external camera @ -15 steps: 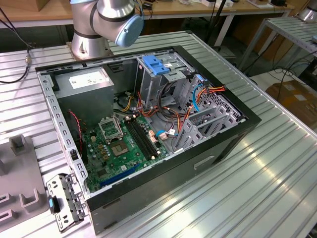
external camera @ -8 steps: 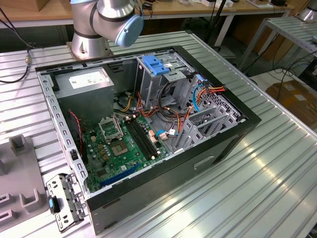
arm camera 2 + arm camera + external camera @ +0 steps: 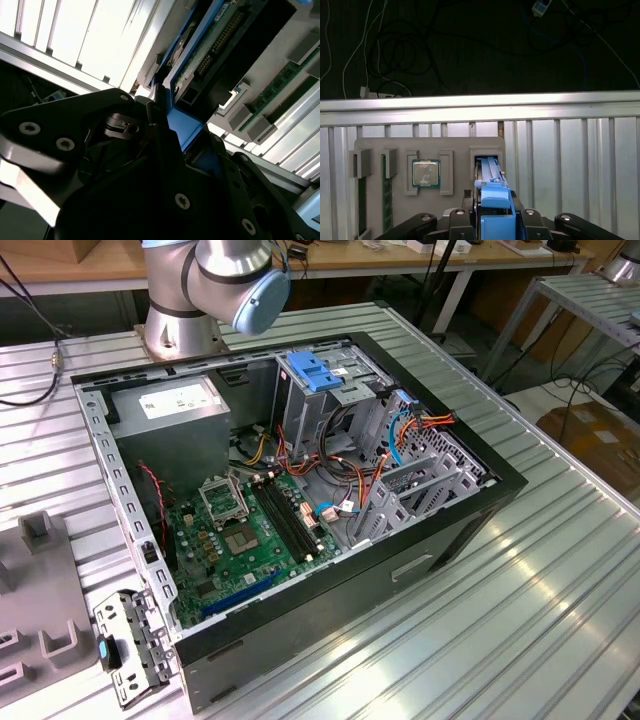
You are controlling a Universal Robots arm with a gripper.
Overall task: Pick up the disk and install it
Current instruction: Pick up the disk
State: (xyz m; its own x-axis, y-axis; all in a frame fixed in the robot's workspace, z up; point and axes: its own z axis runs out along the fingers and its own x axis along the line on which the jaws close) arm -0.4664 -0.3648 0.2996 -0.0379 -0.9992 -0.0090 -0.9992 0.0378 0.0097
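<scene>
The disk has light-blue side rails and the gripper is black. The grey tray has a silver chip with a green edge, and the shiny silver table has long straight stripes. In the exterior view the computer case is black, with a green board, a bright blue latch, a grey box with a white sticker, and orange wires.

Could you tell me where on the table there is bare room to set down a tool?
Free: bare table slats on the exterior view's right of the computer case. Crowded: the exterior view's left, with grey tray and metal bracket; inside the case, cables. The gripper clamps the disk.
</scene>
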